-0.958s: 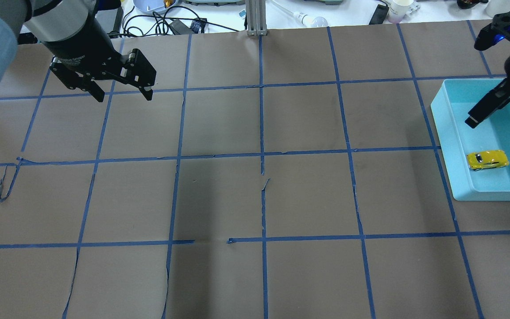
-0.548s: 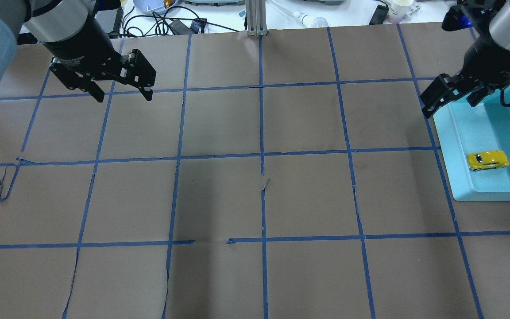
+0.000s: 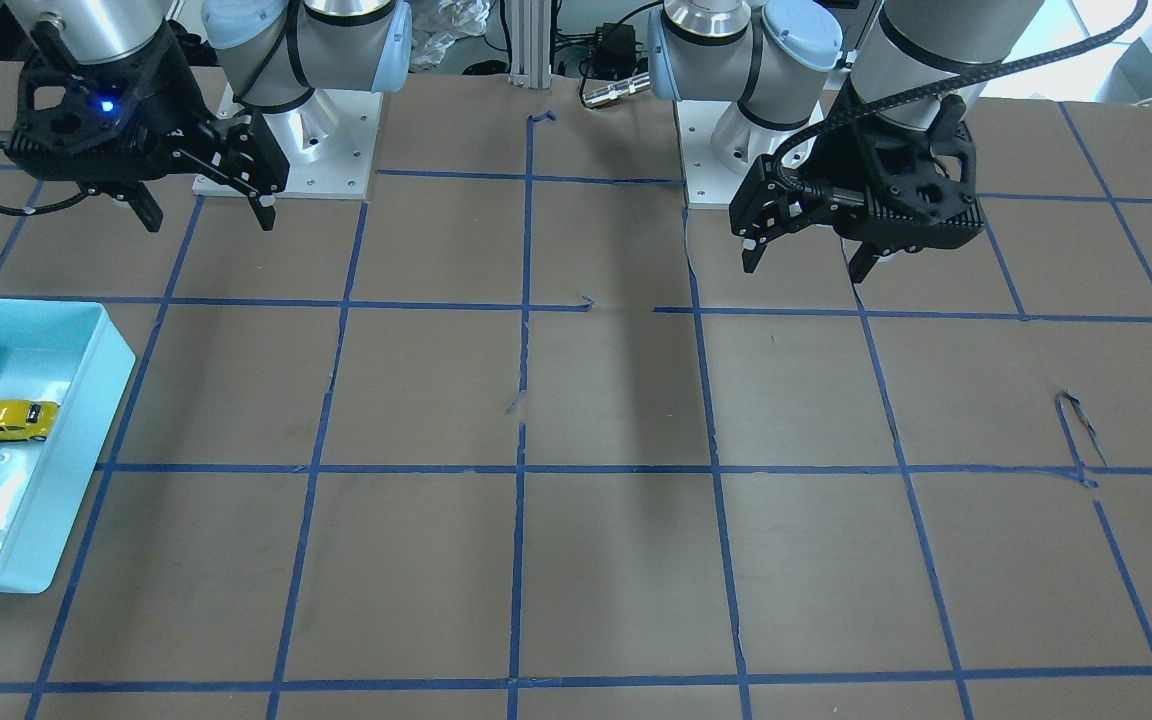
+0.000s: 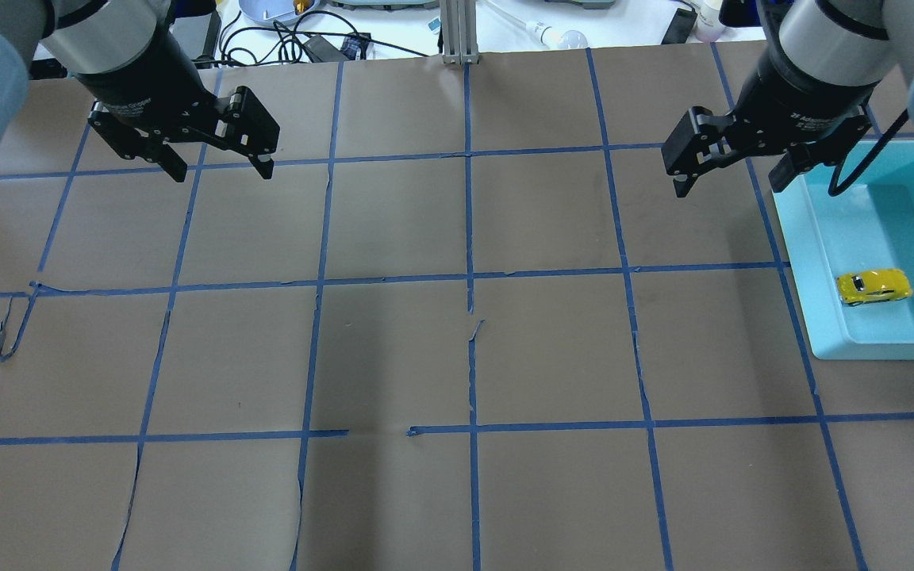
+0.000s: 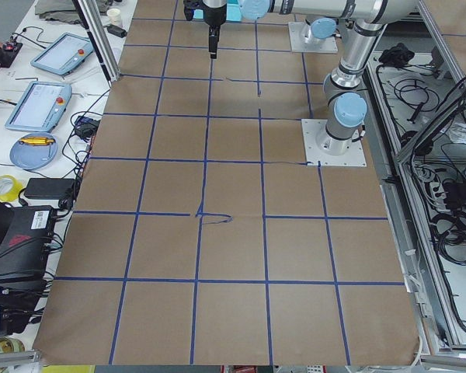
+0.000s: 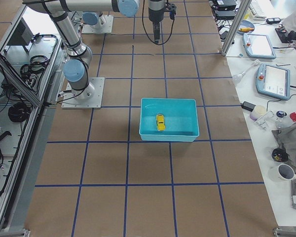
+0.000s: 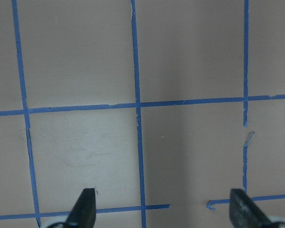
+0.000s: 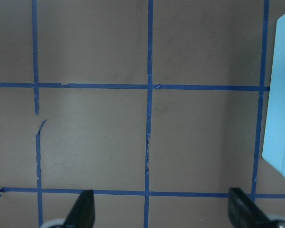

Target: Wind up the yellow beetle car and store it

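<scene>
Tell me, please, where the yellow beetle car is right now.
In the overhead view the yellow beetle car lies on the right side of the table, inside the light blue bin, close to its left wall.

Brown paper is covering the table, with blue tape lines crossing it in a grid. Beyond its far edge, black cables are lying left of an aluminium post, and a white bulb is lying just right of it.
</scene>
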You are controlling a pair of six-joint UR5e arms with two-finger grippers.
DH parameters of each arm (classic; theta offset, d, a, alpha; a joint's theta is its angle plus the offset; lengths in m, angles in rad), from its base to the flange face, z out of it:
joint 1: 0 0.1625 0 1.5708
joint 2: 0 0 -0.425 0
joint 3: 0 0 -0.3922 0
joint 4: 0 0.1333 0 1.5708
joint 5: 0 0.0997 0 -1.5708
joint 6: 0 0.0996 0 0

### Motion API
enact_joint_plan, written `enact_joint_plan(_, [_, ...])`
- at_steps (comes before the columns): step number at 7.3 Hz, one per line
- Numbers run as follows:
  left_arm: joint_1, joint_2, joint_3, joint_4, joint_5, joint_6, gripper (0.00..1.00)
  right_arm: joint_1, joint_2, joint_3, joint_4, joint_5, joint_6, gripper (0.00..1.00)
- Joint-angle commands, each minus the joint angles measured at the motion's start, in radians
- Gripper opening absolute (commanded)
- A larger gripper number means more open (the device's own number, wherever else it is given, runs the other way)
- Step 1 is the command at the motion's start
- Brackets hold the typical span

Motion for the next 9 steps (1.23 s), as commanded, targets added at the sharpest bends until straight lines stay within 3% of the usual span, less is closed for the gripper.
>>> enact_joint_plan(1, [0.002,0.0,-0.001,0.0,0.0,0.0,1.0,0.051,0.0,-0.003,0.009,-0.004,0.061,1.0])
enact_joint_plan(2, [0.005,0.0,0.001,0.0,0.002,0.0,1.0,0.068,0.004,-0.003,0.021,-0.013,0.125,1.0])
enact_joint_plan(9, [0.0,0.0,0.002,0.0,0.0,0.0,1.0,0.034,0.01,0.001,0.004,-0.06,0.106,1.0])
